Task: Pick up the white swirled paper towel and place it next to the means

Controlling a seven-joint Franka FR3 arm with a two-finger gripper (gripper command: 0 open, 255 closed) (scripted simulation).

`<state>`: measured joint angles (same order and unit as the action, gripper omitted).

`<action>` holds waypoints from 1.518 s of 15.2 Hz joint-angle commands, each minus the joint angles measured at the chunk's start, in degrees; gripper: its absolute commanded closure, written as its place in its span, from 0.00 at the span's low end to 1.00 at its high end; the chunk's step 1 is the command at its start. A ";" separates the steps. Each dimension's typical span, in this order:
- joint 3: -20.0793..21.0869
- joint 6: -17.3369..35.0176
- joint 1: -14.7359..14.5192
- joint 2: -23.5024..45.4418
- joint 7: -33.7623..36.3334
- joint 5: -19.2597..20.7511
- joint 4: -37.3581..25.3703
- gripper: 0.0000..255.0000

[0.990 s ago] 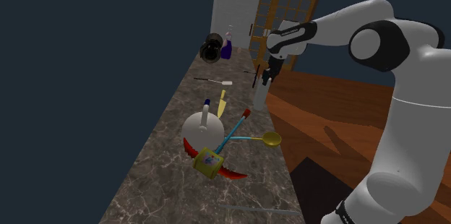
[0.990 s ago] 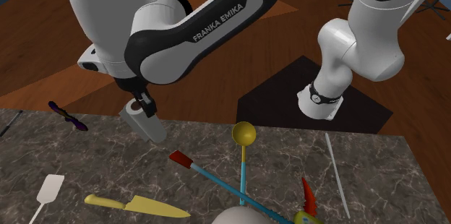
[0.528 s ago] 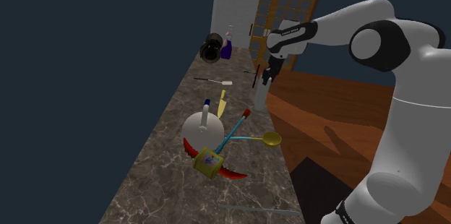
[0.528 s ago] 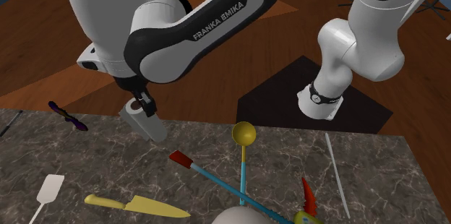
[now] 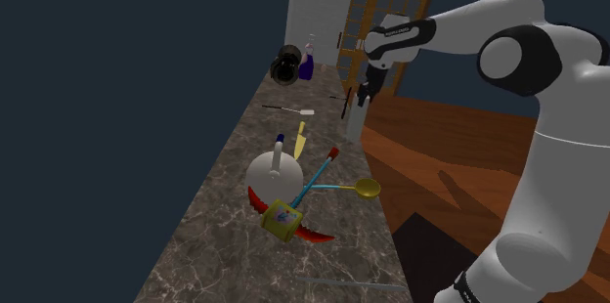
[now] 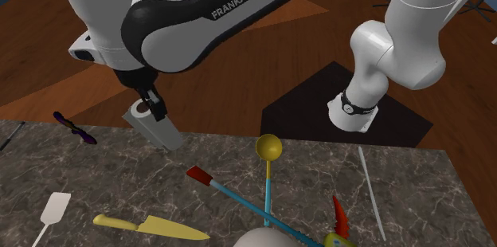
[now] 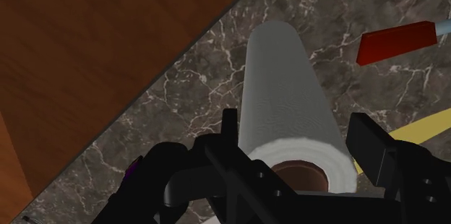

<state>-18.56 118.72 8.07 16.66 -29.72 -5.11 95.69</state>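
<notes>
My black gripper [image 6: 148, 107] is shut on the top end of a white paper towel roll [image 6: 157, 130], which hangs tilted just above the marble counter's [image 6: 398, 197] edge. In the wrist view the fingers [image 7: 230, 125] clasp the roll [image 7: 285, 92] around its brown cardboard core, and it points down at the marble. In the shoulder view the gripper [image 5: 364, 91] holds the roll [image 5: 351, 127] over the counter's right edge.
Near the roll lie a red-tipped blue brush [image 6: 201, 176], a yellow spoon [image 6: 268, 148], a yellow knife [image 6: 151, 225], a white spatula [image 6: 54, 208] and a purple object [image 6: 76, 128]. A white domed thing [image 5: 274, 169] stands mid-counter. Wooden floor [image 5: 440, 145] lies beyond the edge.
The gripper has risen with the roll in it, lifting it off the marble. The other things on the counter have not moved.
</notes>
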 commanded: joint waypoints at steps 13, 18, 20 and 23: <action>-0.33 -10.35 0.21 -1.26 0.37 0.62 -9.14 1.00; -0.41 -14.32 0.45 -0.99 0.38 0.56 -13.38 1.00; -0.44 -15.96 0.58 -0.76 0.36 0.49 -15.24 1.00; -0.49 -18.50 0.82 -0.27 0.31 0.34 -18.25 1.00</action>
<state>-19.04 100.92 8.88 16.37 -29.46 -4.78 78.14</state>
